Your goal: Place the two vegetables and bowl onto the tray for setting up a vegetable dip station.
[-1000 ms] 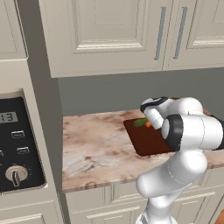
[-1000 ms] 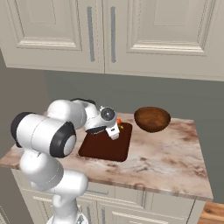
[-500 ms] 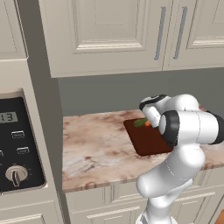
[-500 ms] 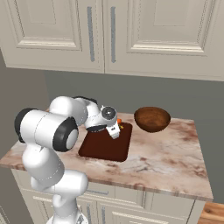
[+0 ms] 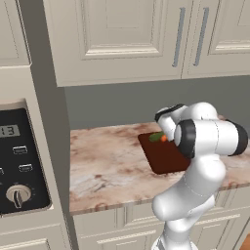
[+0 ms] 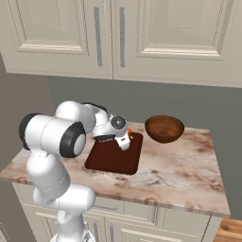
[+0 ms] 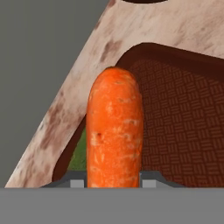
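The robot's claw [image 6: 125, 142] grips the little orange carrot [image 7: 114, 131] just above the flat dark brown tray [image 7: 183, 118]; dropped near the edge, it may roll onto the counter

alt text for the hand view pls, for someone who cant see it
An orange carrot held in the jaws stands up the middle of the picture, over the corner of a dark reddish-brown tray. Marbled counter lies beyond, and a sliver of green shows beside the carrot.

Orange carrot [image 7: 114, 131] held above dark tray [image 6: 113, 158]; wooden bowl [image 6: 164, 128] on counter beside.
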Robot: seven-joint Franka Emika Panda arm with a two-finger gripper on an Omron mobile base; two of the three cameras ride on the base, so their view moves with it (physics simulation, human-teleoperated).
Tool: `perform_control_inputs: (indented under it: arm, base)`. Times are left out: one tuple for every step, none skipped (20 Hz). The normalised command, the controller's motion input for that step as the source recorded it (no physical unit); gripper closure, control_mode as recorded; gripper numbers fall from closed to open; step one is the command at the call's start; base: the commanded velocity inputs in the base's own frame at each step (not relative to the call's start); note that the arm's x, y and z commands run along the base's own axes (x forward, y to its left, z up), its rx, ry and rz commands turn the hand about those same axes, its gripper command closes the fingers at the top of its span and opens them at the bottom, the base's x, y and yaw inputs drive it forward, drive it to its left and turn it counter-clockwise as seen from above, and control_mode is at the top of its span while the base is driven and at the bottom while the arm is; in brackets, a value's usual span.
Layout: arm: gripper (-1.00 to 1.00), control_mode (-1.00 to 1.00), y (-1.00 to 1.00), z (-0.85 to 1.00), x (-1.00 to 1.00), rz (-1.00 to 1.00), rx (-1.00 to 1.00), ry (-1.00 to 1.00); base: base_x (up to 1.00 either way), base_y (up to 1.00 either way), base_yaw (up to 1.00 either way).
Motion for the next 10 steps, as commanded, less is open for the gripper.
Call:
perform_control_inputs:
  arm:
    - [1.00,-1.00,0.00,-0.13,0.06,0.00,0.00,0.00]
    - [1.00,-1.00,0.00,-0.12,0.06,0.00,0.00,0.00]
    - [1.00,-1.00,0.00,-0.14,0.06,0.00,0.00,0.00]
    - [1.00,-1.00,0.00,-0.14,0.06,0.00,0.00,0.00]
    - [1.00,-1.00,0.00,-0.15,0.07,0.00,0.00,0.00]
    - [1.00,-1.00,0.00,-0.14,0.07,0.00,0.00,0.00]
    - [1.00,-1.00,0.01,-0.12,0.09,0.00,0.00,0.00]
    - [1.00,-1.00,0.00,-0.11,0.09,0.00,0.00,0.00]
    - [1.00,-1.00,0.00,-0.08,0.10,0.00,0.00,0.00]
    - [1.00,-1.00,0.00,-0.07,0.10,0.00,0.00,0.00]
  base:
    - [0.00,0.00,0.00]
    - [0.00,0.00,0.00]
    - [0.00,0.00,0.00]
    - [0.00,0.00,0.00]
    - [0.00,0.00,0.00]
    - [0.00,0.00,0.00]
    - [0.00,0.00,0.00]
    - [0.00,0.00,0.00]
    - [0.00,0.00,0.00]
    - [0.00,0.00,0.00]
